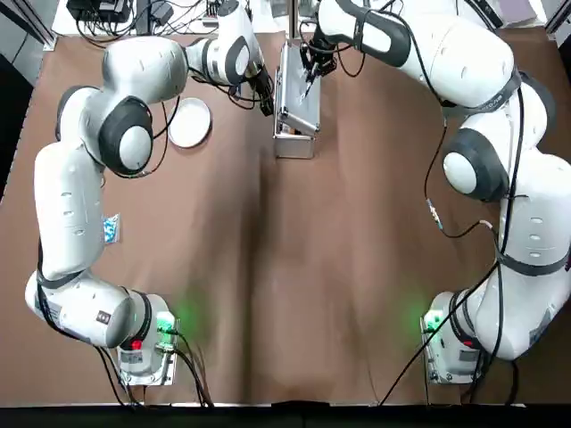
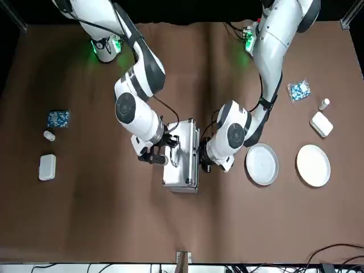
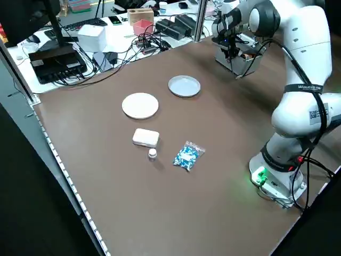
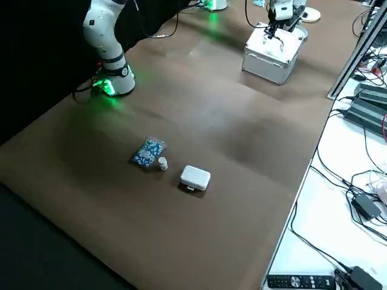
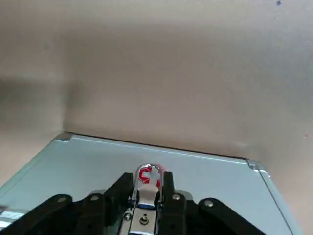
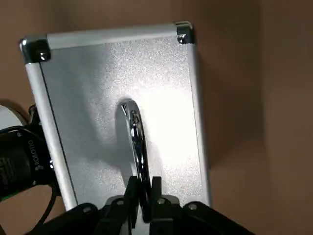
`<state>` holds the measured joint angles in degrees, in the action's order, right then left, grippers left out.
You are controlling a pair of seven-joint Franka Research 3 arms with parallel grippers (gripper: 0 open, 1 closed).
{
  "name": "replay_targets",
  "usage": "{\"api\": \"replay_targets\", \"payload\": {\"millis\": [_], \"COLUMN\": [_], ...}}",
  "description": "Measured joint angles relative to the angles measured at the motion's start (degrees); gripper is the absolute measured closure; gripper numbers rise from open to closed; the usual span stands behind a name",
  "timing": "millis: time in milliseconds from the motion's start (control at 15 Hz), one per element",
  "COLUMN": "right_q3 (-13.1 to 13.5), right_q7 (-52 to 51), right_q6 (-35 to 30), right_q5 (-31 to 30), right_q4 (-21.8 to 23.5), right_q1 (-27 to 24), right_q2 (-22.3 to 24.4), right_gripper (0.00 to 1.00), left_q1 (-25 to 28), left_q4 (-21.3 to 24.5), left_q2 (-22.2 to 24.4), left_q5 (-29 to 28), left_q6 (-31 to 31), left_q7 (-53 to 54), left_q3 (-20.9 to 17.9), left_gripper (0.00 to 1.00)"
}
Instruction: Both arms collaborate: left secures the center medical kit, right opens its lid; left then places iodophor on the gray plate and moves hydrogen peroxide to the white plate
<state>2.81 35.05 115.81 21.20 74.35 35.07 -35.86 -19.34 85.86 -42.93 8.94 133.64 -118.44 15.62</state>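
We find the medical kit [image 2: 182, 154] closed, its lid [image 6: 122, 98] flat on top. The right gripper [image 6: 142, 188] is over the lid, fingers nearly closed and pinching the slim handle [image 6: 134, 137]. The left gripper [image 5: 145, 188] is at the kit's side, fingers narrowly parted around a latch [image 5: 146, 175]. The gray plate [image 2: 261, 164] lies just beside the kit, the white plate [image 2: 313, 165] beyond it. Both bottles are visible.
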Motion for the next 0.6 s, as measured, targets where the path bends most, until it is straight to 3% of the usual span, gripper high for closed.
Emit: {"api": "replay_targets", "payload": {"millis": [600], "right_q3": [0.8], "right_q7": [-7.8], "right_q6": [-12.2], "right_q5": [0.0], "right_q4": [0.4], "right_q1": [-6.1], "right_q2": [1.5], "right_gripper": [0.87], "left_q1": [0.0], "left_q4": [0.0], "left_q2": [-0.1], "left_q5": [0.0], "left_q6": [0.0], "left_q7": [0.0], "left_q3": [-0.1], "left_gripper": [0.68]}}
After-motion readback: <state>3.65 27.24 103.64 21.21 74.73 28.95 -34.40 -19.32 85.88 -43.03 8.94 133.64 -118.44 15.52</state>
